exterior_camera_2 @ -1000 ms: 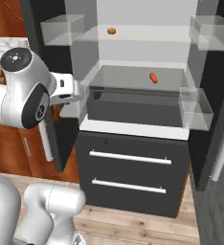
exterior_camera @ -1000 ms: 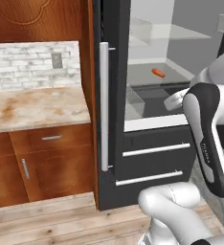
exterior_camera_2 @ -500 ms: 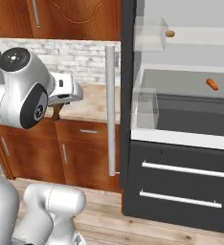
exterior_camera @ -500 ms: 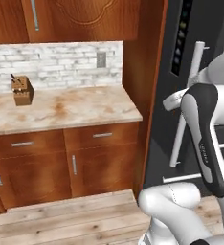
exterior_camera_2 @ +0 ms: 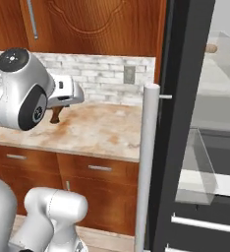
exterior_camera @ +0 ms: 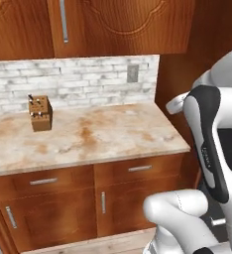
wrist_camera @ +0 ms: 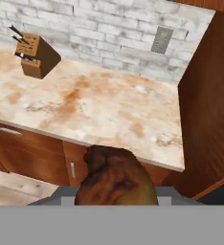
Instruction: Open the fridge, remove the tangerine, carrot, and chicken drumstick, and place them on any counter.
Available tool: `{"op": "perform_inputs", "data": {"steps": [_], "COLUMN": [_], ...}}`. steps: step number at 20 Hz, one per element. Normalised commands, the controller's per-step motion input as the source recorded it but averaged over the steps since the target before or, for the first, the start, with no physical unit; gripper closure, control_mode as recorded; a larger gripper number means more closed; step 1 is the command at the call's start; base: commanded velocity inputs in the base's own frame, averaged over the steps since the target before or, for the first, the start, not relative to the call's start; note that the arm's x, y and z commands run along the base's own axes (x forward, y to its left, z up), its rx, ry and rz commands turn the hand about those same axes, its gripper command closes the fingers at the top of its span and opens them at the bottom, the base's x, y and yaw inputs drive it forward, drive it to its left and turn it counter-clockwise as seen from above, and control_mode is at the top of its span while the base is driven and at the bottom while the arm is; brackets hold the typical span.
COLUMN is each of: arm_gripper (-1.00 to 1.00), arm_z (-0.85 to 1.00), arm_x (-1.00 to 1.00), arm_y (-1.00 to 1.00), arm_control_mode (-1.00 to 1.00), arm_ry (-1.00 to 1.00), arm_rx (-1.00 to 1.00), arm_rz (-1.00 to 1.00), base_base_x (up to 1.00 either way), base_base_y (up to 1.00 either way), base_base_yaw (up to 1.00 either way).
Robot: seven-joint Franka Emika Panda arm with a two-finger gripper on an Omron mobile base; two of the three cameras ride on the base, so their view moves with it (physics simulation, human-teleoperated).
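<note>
Fingers hold the chicken drumstick (wrist_camera: 116,176): in the hand view the dark brown, lumpy meat sits at the bottom centre of the frame, pressed close to the lens and covering the finger tips themselves. Beyond it the beige marbled bench (wrist_camera: 95,105) runs across the middle of the frame, with reddish-brown cabinet fronts below its front edge at lower left. A wooden knife block (wrist_camera: 36,56) stands on the bench at upper left, against the pale brick backsplash, and a grey wall outlet (wrist_camera: 161,40) sits at upper centre-right. A tall brown wood panel closes the right side.

In the left base view the bench (exterior_camera: 88,139) spans the middle left of the frame, with the knife block (exterior_camera: 40,113) at its back left and the outlet (exterior_camera: 133,73) on the brick wall above. The white arm rises along the right edge, its hand end just showing at centre right above the bench's right end.

In the right base view the arm's big joint fills the left centre, and the hand reaches right over the bench (exterior_camera_2: 102,130); a small dark brown shape hangs below it, just left of centre. The fridge (exterior_camera_2: 186,123) takes up the right half, its door open, a pale bar handle running down the centre. A small orange-brown object (exterior_camera_2: 211,48) lies on an upper shelf at far right.
</note>
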Motion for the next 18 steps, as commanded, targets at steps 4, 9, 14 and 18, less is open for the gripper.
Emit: {"op": "perform_inputs", "data": {"steps": [4,9,14,18], "arm_gripper": [1.00,1.00,1.00,1.00], "arm_z": [0.00,0.00,-0.16,-0.30], "arm_x": [0.00,0.00,0.25,0.26], "arm_y": [0.00,0.00,0.14,0.07], "arm_control_mode": [1.00,1.00,-1.00,-1.00], "arm_ry": [0.00,0.00,0.05,0.16], "arm_rx": [0.00,0.00,0.00,-0.01], "arm_rz": [0.00,0.00,0.00,0.00], "base_base_x": [0.64,0.41,0.12,0.00], "base_base_y": [0.34,0.55,0.33,0.00], "base_base_yaw": [0.00,-0.01,0.00,0.00]}}
